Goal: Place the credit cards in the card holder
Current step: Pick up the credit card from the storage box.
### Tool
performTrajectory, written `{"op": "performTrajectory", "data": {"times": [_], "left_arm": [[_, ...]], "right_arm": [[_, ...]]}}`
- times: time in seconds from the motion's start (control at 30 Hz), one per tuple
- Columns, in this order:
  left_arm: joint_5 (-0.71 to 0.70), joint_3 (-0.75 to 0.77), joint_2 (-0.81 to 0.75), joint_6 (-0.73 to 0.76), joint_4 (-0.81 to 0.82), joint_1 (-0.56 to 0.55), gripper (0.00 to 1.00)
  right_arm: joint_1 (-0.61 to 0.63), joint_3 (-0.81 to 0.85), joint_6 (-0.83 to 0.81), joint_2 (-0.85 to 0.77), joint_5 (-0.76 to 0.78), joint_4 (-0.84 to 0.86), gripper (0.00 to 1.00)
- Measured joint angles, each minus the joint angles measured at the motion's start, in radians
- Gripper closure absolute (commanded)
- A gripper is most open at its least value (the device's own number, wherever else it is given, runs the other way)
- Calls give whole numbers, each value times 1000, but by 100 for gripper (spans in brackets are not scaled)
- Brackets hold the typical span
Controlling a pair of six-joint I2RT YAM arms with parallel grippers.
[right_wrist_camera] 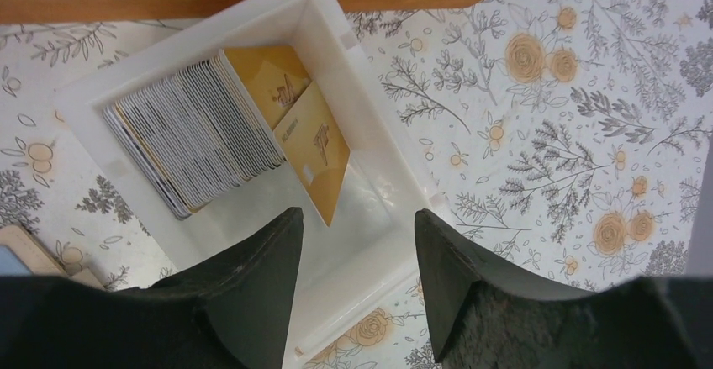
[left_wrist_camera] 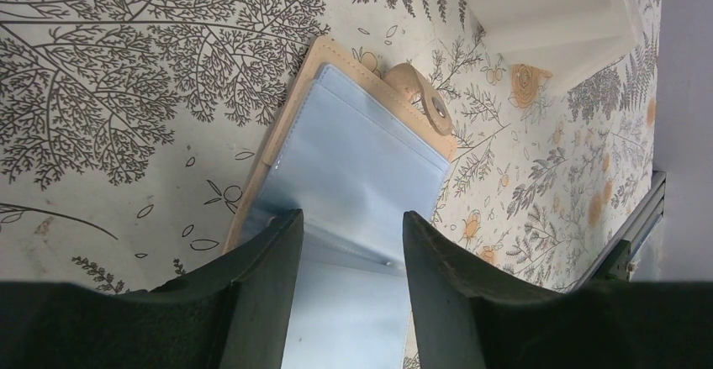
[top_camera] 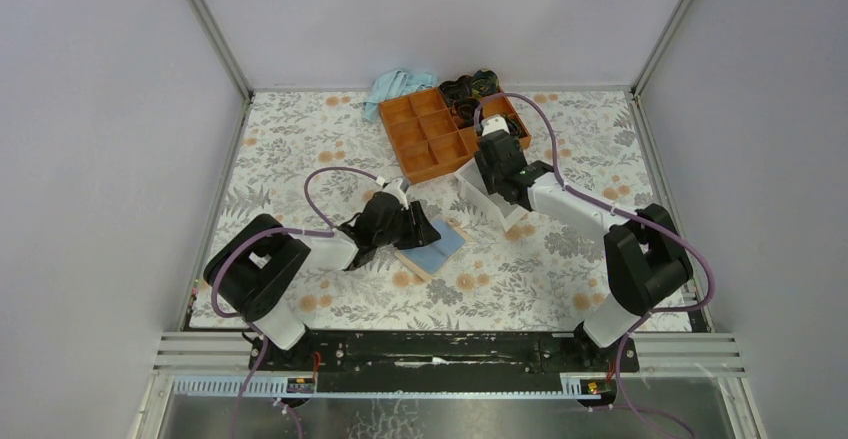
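Lower half of tan leather-like card holder point(left_wrist_camera: 414, 83) hidden behind left gripper point(left_wrist_camera: 349, 218). Its jaws are half-spread astride glossy pale-blue plastic sleeves point(left_wrist_camera: 353, 159); contact unclear, nothing gripped. Credit cards point(right_wrist_camera: 198, 138), thin and edge-on with faces mostly unreadable, stand packed in white plastic box point(right_wrist_camera: 353, 75). Right gripper point(right_wrist_camera: 357, 218) hovers above, jaws wide, empty.
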Motion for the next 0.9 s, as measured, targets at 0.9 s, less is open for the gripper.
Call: {"op": "performTrajectory", "data": {"times": [0.9], "left_arm": [[-8,18,5,-3,-26,0,45]], "right_arm": [[-29,-9,-52,84,-76,4,54]]}}
